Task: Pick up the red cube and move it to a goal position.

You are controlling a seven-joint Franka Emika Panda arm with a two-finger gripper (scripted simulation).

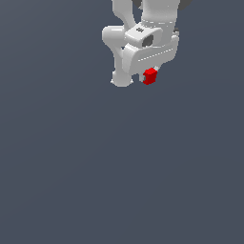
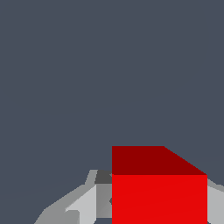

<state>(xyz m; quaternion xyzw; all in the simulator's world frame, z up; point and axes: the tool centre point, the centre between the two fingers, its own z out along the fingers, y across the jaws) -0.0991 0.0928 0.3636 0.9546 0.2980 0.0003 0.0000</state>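
My gripper (image 1: 149, 78) is clamped on the red cube (image 1: 150, 76), which sits between my fingers (image 2: 83, 205). Around and beyond the cube's edges lie my fingers and bare grey surface (image 1: 119, 181).

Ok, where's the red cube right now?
In the exterior view, the red cube sits near the top, right of centre, at the tip of the white gripper; in the wrist view it's between the fingers.

Setting: simulated test scene, not a real room. Evidence: flat, uniform slate-grey ground (image 1: 71, 167) without walls or furnishings; untextured white robot arm (image 1: 138, 43); plain-faced red cube (image 1: 150, 76).
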